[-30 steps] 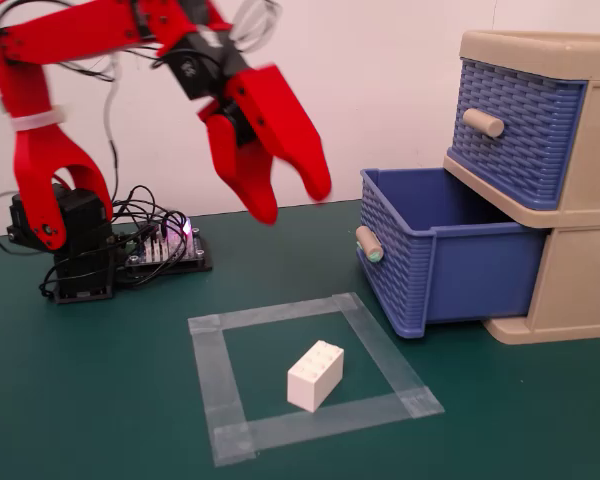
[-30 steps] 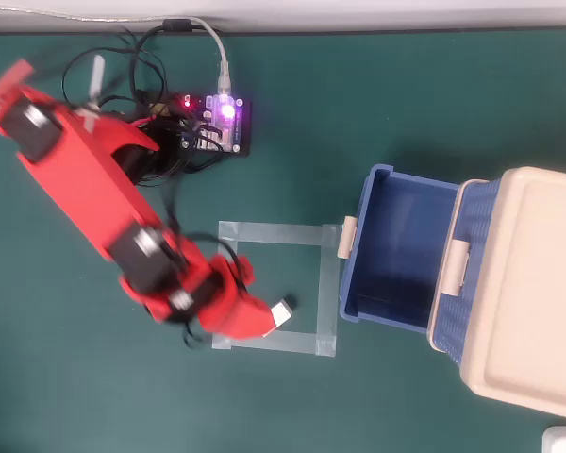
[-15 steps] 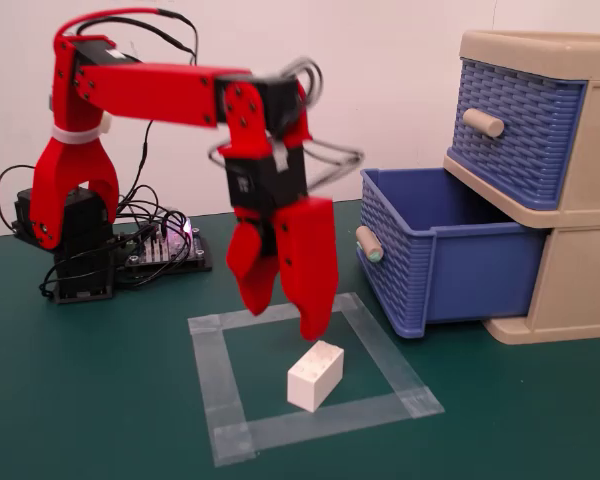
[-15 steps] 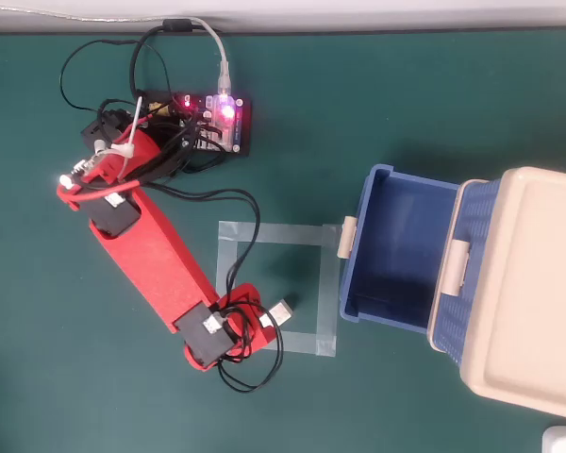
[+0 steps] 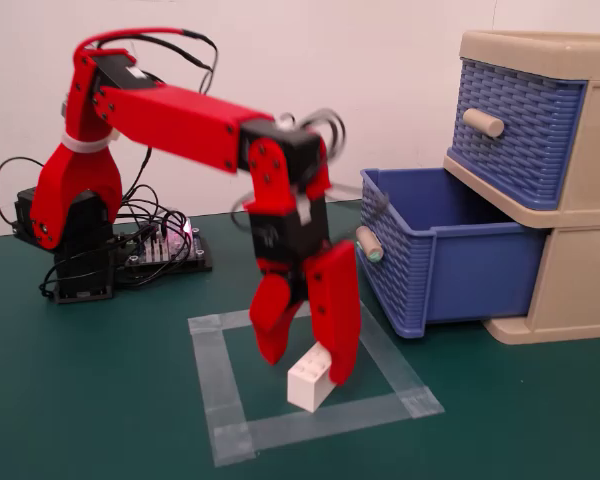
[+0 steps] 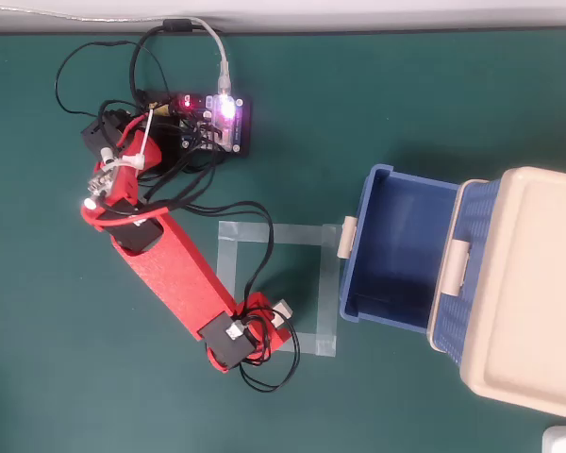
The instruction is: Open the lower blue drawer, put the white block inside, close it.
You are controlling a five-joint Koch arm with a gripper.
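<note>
Dark green table mat point(image 5: 100, 400), white wall behind. Red gripper point(image 5: 305, 368), jaws apart, now lowered astride small cream-white studded plastic block point(image 5: 310, 382); previously higher.

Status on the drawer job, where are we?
Done: the lower blue drawer is pulled open and empty. In hand: the gripper is open, its fingers straddling the white block inside the tape square, not lifted. Left: grasp, drop into drawer, close.
</note>
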